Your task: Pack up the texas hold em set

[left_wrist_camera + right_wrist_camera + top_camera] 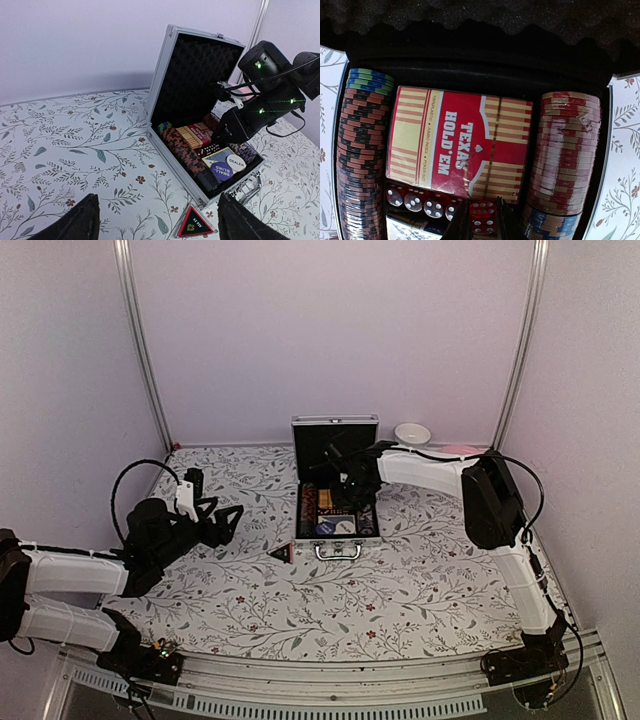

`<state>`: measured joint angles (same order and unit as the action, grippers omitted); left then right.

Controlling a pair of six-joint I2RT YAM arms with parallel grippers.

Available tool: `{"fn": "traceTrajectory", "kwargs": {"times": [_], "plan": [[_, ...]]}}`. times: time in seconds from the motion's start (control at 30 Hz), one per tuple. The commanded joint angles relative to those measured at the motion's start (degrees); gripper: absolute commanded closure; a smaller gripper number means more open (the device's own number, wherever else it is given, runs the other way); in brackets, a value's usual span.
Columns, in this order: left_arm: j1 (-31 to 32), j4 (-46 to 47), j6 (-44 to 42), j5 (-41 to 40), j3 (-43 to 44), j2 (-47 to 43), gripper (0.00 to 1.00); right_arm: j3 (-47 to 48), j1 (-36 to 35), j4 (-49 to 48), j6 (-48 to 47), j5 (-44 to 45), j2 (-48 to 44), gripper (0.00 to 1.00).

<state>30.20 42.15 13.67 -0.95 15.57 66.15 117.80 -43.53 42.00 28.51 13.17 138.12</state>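
Observation:
The silver case (300,508) lies open in the middle of the table, its foam-lined lid (335,435) upright. In the right wrist view it holds the tan-red card pack (460,142), chip stacks on the left (362,160) and right (565,160), and a row of red dice (415,200). My right gripper (482,216) is inside the case, shut on one red die (482,225) at the end of that row. The black triangular piece (282,553) lies on the table just left of the case's front corner. My left gripper (225,523) is open and empty, left of the case, with the piece (195,226) between its fingers (75,220) in the wrist view.
A white bowl (412,433) and a pink plate (458,450) sit at the back right behind the right arm. Dealer and small-blind buttons (227,167) lie in the case's front compartment. The case handle (338,550) sticks out toward me. Walls and frame posts enclose the floral table.

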Motion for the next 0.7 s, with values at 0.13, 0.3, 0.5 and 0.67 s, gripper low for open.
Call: {"fn": "traceTrajectory", "kwargs": {"times": [0.13,0.3,0.5,0.67], "plan": [[-0.8,0.4,-0.2,-0.3,-0.2,0.1,0.19,0.9,0.1,2.8,0.5,4.7,-2.7,0.85],[-0.8,0.5,-0.2,-0.2,-0.2,0.2,0.19,0.8,0.0,3.3,0.8,4.1,-2.1,0.85],[-0.8,0.5,-0.2,-0.3,-0.2,0.2,0.19,0.8,0.1,4.1,1.3,4.3,-1.5,0.85],[-0.8,0.5,-0.2,-0.1,-0.2,0.4,0.19,1.4,0.1,3.7,1.0,4.4,-1.7,0.85]]}}
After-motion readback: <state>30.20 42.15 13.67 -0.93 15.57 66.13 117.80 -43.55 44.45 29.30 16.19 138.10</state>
